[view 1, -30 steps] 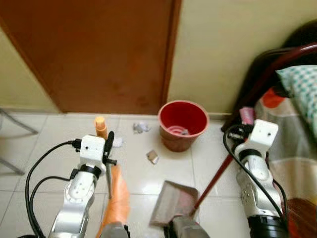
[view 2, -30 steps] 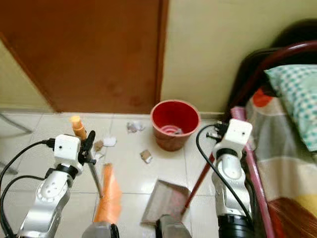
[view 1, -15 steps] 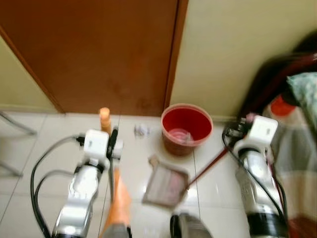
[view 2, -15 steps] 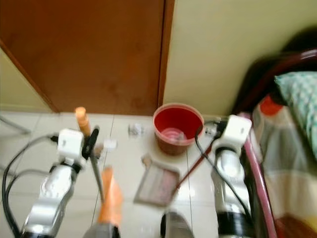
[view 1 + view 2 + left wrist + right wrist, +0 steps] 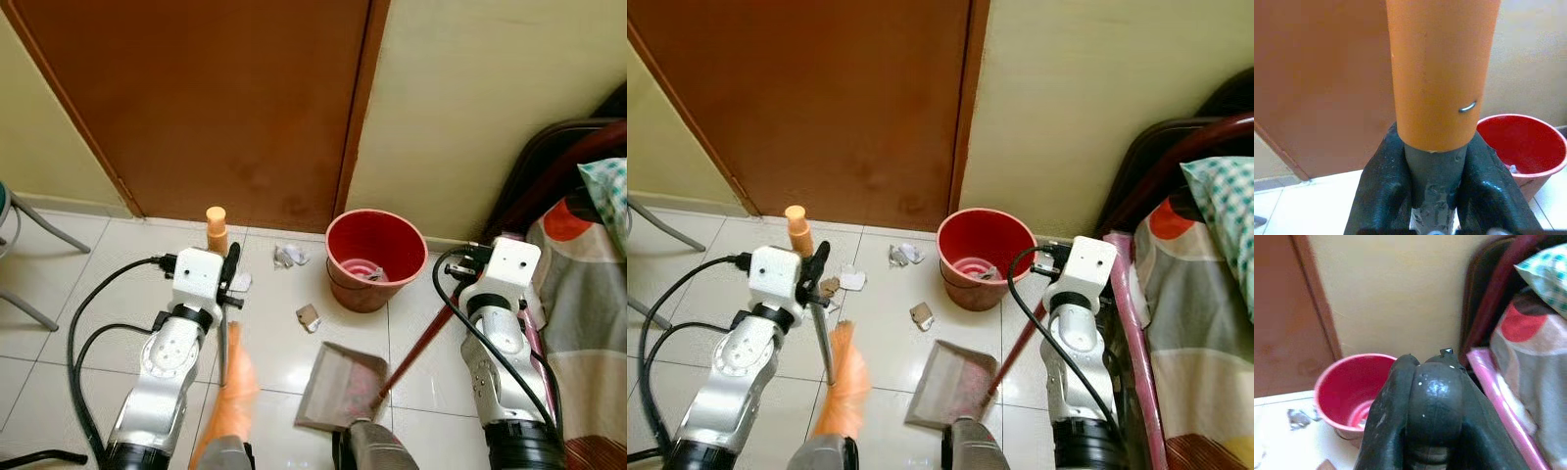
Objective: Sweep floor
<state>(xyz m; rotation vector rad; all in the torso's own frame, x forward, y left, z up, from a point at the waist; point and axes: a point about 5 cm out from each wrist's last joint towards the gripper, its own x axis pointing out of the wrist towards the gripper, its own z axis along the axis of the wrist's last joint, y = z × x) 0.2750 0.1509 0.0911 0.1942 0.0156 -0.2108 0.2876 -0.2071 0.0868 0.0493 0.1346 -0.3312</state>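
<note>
My left gripper [image 5: 231, 277] is shut on the grey shaft of a broom [image 5: 1435, 171]; its orange bristles [image 5: 227, 411] rest on the tiled floor by my feet. My right gripper [image 5: 1046, 262] is shut on the dark red handle [image 5: 416, 343] of a grey dustpan [image 5: 338, 387], which lies on the tiles between the arms. Ahead of the pan lie a brown scrap [image 5: 308, 316], a crumpled paper [image 5: 290, 256] and a white scrap [image 5: 240, 282]. A red bucket [image 5: 375, 258] with some litter inside stands against the wall.
A brown door [image 5: 225, 98] and a cream wall close off the front. The orange top of the broom's handle stands up before the door. A bed with a dark frame [image 5: 588, 264] lies along the right. Metal stool legs [image 5: 39, 235] reach in at the left.
The camera has shifted and the blur of half a second ago is gone. Both grippers keep their hold. The dustpan, briefly farther forward, sits back near my feet.
</note>
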